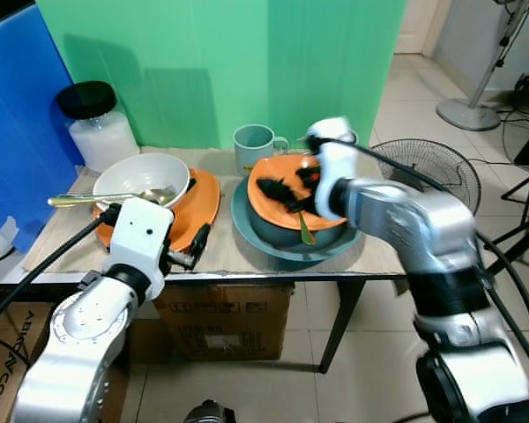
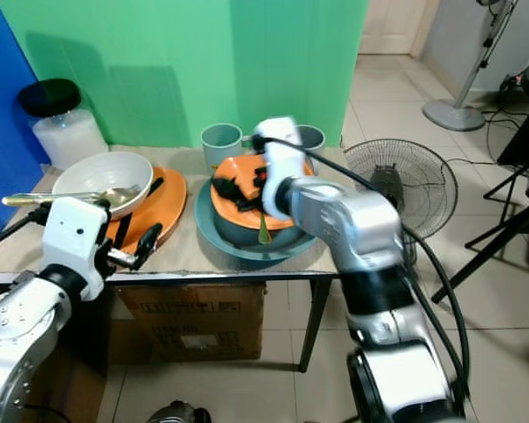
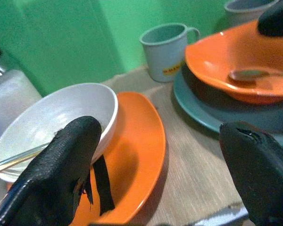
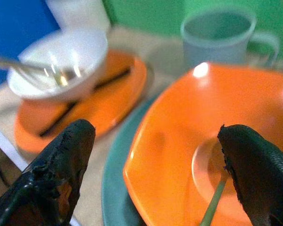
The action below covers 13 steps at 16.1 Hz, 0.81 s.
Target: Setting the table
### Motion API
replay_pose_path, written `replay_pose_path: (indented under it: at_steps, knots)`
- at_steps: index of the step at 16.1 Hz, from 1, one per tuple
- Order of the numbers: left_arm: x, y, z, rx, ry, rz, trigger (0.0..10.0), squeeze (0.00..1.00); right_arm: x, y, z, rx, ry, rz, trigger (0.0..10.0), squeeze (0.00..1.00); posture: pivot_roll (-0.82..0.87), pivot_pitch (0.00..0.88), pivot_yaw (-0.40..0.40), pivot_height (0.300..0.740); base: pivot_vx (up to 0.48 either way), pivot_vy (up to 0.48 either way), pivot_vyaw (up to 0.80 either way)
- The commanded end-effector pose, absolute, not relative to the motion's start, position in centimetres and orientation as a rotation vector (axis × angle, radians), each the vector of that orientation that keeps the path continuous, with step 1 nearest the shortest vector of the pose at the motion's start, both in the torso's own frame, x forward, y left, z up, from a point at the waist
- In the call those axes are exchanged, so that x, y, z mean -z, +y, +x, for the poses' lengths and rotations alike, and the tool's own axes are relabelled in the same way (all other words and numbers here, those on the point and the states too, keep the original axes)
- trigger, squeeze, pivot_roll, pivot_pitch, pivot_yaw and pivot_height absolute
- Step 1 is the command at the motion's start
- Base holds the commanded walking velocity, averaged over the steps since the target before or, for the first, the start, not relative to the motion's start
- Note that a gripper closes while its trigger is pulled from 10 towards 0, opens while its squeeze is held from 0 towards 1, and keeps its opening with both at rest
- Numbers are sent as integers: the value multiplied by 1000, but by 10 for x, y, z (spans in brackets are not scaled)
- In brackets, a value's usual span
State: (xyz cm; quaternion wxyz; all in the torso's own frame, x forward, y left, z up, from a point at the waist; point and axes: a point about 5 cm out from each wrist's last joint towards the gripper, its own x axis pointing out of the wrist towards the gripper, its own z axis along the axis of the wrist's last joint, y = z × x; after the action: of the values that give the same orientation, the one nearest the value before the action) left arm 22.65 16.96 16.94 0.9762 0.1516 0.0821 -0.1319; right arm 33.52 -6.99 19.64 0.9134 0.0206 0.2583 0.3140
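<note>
At the table's left, a white bowl with a gold spoon in it sits on an orange plate, and black chopsticks lie on that plate. To the right, a teal plate carries a dark bowl with an orange bowl on top, and a green spoon rests in the orange bowl. Two mugs stand behind. My right gripper hovers open over the orange bowl. Well above the table's front edge, my left gripper is open beside the orange plate.
A jar with a black lid stands at the back left against the blue panel. A cardboard box sits under the table. A floor fan lies right of the table, and a standing fan's base is farther back.
</note>
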Motion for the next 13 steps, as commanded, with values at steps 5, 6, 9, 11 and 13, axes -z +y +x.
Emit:
replay_pose_path:
  at_steps: [5,6,9,11,13]
  knots:
    - [-171,163,222,370,197,316,10000,0,-197,-68,351,-544,642,-24,10000,0,-65,20,2,740,0,0,0]
    - [-171,162,221,384,200,314,10000,0,-198,-68,352,-537,654,-23,10000,0,-68,26,1,740,0,0,0]
    - [-173,158,221,428,202,321,10000,0,-194,-68,355,-510,719,-45,4824,0,-73,33,1,740,0,0,0]
    - [-175,155,221,444,200,317,10000,0,-185,-67,355,-498,753,-44,3569,0,-75,35,2,740,0,0,0]
    - [-176,154,221,454,200,308,10000,0,-181,-67,356,-480,763,-35,3529,0,-76,36,2,740,0,0,0]
